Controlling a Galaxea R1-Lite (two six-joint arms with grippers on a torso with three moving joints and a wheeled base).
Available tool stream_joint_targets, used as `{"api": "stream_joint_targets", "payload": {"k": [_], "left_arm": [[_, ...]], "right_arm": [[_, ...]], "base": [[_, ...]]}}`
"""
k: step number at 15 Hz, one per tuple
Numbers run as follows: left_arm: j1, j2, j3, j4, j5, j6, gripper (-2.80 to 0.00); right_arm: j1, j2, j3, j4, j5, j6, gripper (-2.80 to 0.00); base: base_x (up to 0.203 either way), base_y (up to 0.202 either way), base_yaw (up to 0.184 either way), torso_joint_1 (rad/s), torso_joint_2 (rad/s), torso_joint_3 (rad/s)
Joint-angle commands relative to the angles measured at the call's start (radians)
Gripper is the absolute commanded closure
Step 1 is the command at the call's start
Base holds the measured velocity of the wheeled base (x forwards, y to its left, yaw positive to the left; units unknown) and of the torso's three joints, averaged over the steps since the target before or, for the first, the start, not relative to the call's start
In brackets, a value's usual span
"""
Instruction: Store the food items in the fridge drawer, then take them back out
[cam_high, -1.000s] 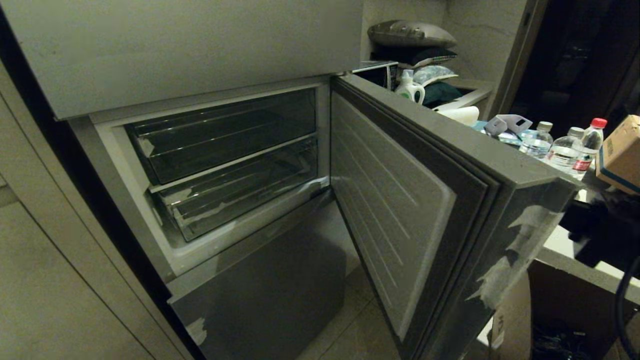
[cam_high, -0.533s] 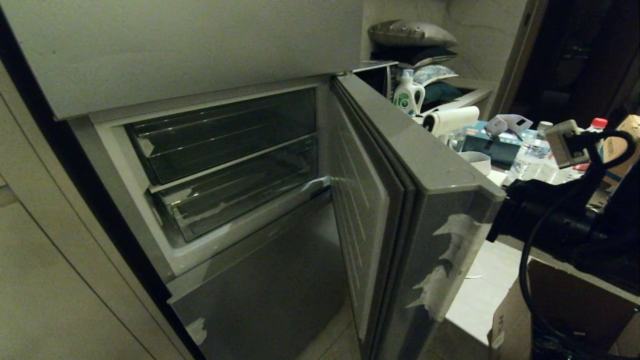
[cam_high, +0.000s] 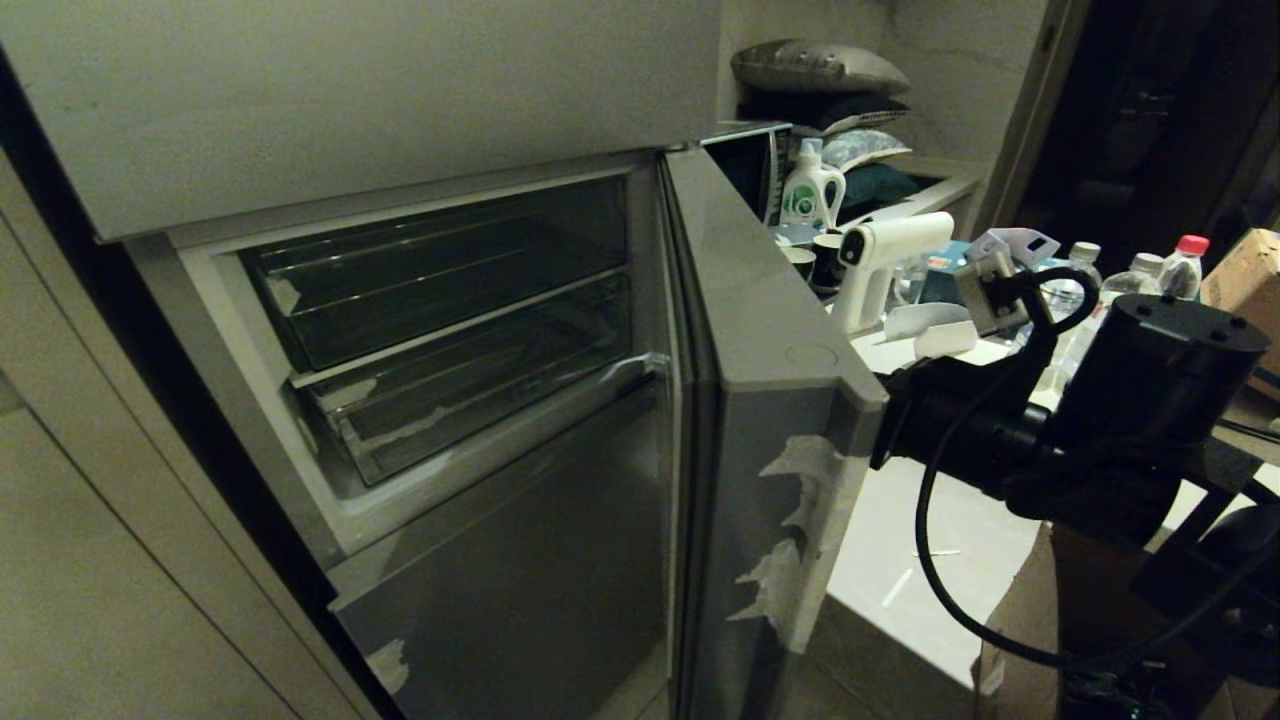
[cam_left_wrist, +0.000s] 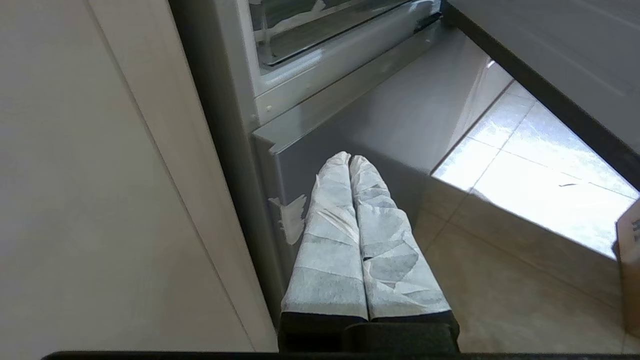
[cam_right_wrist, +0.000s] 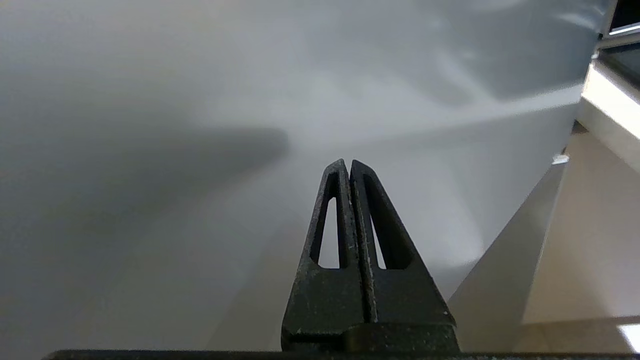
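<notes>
Drawer handling comes first, and the head view shows it best: the fridge drawer (cam_high: 470, 390) sits left of centre in the frame, the lower of two clear bins in the open compartment, pushed in. You should expect stiff, light, smooth plastic that may rack if pulled from one corner; I would take it by the stepped front lip, near its middle. The darker upper bin (cam_high: 440, 270) sits just above it. No food item shows in any view, so you cannot yet judge its feel or a place to hold it. The grey door (cam_high: 770, 400) stands edge-on at centre frame, partly open, with torn tape scraps on its edge. The right tool itself is hidden behind that door edge; only the black right arm (cam_high: 1000, 440) shows at centre right, reaching toward the door's outer face. Beyond it at upper right a cluttered desk (cam_high: 900, 350) carries bottles and a white spray gun (cam_high: 880, 260).

In the left wrist view the left tool (cam_left_wrist: 350, 159) is closed, its two paper-wrapped fingers pressed together and holding nothing. It hangs low before the grey lower panel (cam_left_wrist: 390, 125), with the drawer's lip at the top of the frame and tiled floor (cam_left_wrist: 525, 175) at right, which leaves open room below.

In the right wrist view the right tool (cam_right_wrist: 348, 164) is closed and empty, tips together, close to the smooth grey door face. Whether it touches the door, you cannot tell. Mind the door's sharp outer corner when you bring that arm round to the front.
</notes>
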Motion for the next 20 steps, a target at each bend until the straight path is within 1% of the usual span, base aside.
{"api": "stream_joint_targets", "payload": {"k": [1, 4, 7, 9, 11, 13, 15, 17, 20], "left_arm": [[-0.001, -0.001, 0.0, 0.0, 0.0, 0.0, 0.0], [0.001, 0.0, 0.0, 0.0, 0.0, 0.0, 0.0], [0.0, 0.0, 0.0, 0.0, 0.0, 0.0, 0.0], [0.0, -0.001, 0.0, 0.0, 0.0, 0.0, 0.0], [0.0, -0.001, 0.0, 0.0, 0.0, 0.0, 0.0], [0.001, -0.001, 0.0, 0.0, 0.0, 0.0, 0.0], [-0.001, -0.002, 0.0, 0.0, 0.0, 0.0, 0.0], [-0.001, -0.001, 0.0, 0.0, 0.0, 0.0, 0.0], [0.001, -0.001, 0.0, 0.0, 0.0, 0.0, 0.0]], "right_arm": [[0.007, 0.046, -0.004, -0.007, 0.003, 0.004, 0.0], [0.009, 0.047, -0.006, -0.007, 0.004, 0.006, 0.0], [0.037, 0.049, -0.014, -0.007, 0.004, 0.004, 0.0], [0.042, 0.062, -0.017, -0.007, 0.004, -0.005, 0.0], [0.042, 0.05, 0.01, -0.035, 0.001, -0.006, 0.0], [0.041, -0.006, 0.061, -0.045, -0.005, -0.014, 0.0], [0.027, -0.027, 0.063, -0.047, -0.028, -0.013, 0.0], [0.016, 0.001, 0.021, -0.047, -0.061, -0.006, 0.0], [0.02, 0.072, -0.087, -0.048, -0.066, -0.004, 0.0]], "base": [[-0.001, -0.001, 0.054, 0.007, 0.0, 0.004], [-0.003, -0.003, 0.15, 0.002, 0.0, 0.001], [0.003, -0.006, 0.179, 0.004, 0.0, 0.002], [0.001, -0.007, 0.174, 0.002, 0.0, 0.003], [0.001, -0.007, 0.146, 0.0, 0.0, 0.001], [0.002, -0.001, 0.045, 0.002, 0.0, 0.001], [0.0, 0.0, 0.0, 0.0, 0.0, 0.0], [0.0, 0.0, 0.0, 0.0, 0.0, 0.0], [0.0, 0.0, 0.0, 0.0, 0.0, 0.0]]}}
